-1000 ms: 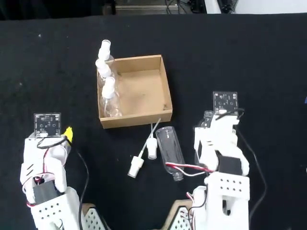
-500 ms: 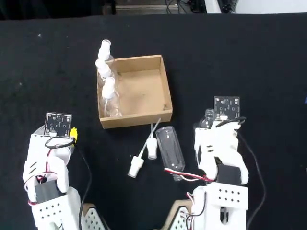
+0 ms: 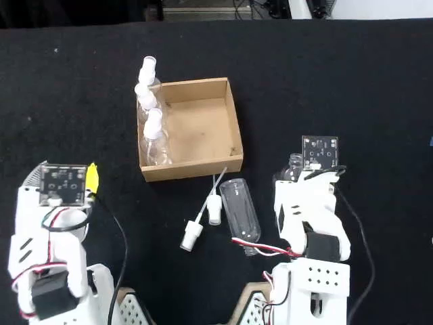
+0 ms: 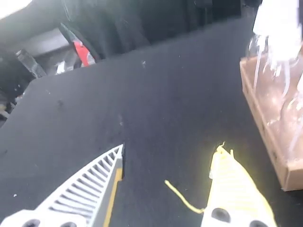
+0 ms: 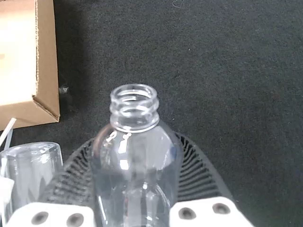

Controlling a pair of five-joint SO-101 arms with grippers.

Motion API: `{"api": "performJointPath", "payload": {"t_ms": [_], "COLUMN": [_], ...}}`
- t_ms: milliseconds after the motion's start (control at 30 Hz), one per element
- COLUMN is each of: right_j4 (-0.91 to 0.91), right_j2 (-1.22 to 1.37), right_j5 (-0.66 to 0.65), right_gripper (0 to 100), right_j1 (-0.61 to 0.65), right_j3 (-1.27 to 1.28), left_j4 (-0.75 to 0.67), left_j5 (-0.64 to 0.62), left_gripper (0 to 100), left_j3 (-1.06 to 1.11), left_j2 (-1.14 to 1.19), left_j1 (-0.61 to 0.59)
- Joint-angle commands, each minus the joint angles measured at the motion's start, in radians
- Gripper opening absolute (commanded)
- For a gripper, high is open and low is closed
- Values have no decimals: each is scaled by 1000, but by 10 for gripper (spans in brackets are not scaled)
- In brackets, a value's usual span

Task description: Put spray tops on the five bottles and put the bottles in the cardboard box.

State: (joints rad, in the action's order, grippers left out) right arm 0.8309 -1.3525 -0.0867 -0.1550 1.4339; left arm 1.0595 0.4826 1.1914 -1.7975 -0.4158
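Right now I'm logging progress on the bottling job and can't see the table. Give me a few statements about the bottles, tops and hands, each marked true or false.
1. Three capped bottles sit in the box. True.
2. The held bottle in the right hand has a spray top. False: its neck is open.
3. Two loose spray tops lie on the table. True.
4. The left hand grips a spray top. False: it is open and empty.
5. The lying bottle is inside the box. False: it lies on the table outside the box, uncapped.
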Motion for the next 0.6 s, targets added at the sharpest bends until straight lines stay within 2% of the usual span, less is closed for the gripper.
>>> {"api": "performJointPath", "payload": {"t_ms": [0, 133, 333, 400, 567], "right_j4": [-17, -17, -18, -18, -17], "right_j2": [-28, -30, -30, -30, -30], "right_j5": [6, 6, 6, 6, 5], "right_gripper": [11, 11, 11, 11, 11], "right_j1": [15, 12, 11, 11, -14], "right_j3": [-7, -7, -8, -8, -15], "left_j4": [89, 255, 621, 675, 686], "left_j5": [-66, -71, -69, -69, -75], "left_gripper": [275, 277, 278, 278, 278], "left_j3": [-242, -420, -661, -719, -771], "left_j2": [170, 450, 669, 667, 634], "left_j1": [12, 38, 245, 335, 561]}}
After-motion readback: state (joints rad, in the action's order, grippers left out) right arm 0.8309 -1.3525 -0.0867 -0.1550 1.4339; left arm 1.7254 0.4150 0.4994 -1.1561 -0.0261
